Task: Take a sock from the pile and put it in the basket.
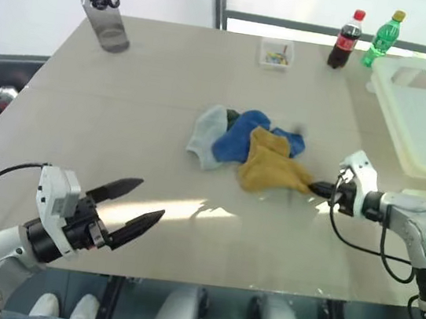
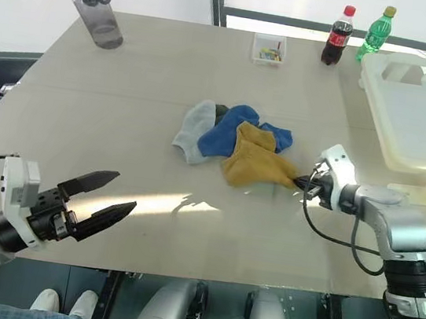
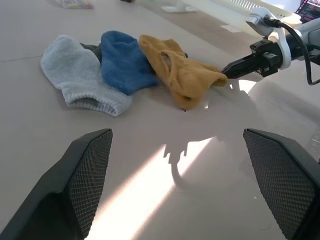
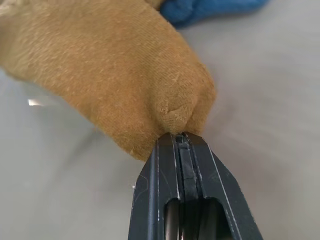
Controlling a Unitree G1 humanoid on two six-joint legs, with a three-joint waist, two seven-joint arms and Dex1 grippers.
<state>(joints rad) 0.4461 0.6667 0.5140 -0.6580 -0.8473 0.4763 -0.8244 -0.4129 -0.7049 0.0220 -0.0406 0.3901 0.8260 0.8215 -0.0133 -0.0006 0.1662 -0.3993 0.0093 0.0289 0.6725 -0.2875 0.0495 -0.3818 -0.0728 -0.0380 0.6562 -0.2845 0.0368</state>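
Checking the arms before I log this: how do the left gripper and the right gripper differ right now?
The left gripper is open and empty over bare table; the right gripper is shut on the mustard sock. The left is well short of the pile; the right is at its edge. Both have two black fingers.

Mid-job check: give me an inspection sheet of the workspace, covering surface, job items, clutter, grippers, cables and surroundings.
Surface: beige table, sunlit patch near its front edge.
Job's things: pile at mid-table; mustard sock pulled toward the right; white basket at the table's right edge, nothing seen inside.
Clutter: grey water bottle, small clear box, cola bottle, green bottle along the far edge.
Grippers: left gripper open, holding nothing; right gripper shut on the mustard sock's tip.
Cables: black cable looping at the right wrist.
Surroundings: window behind the table.
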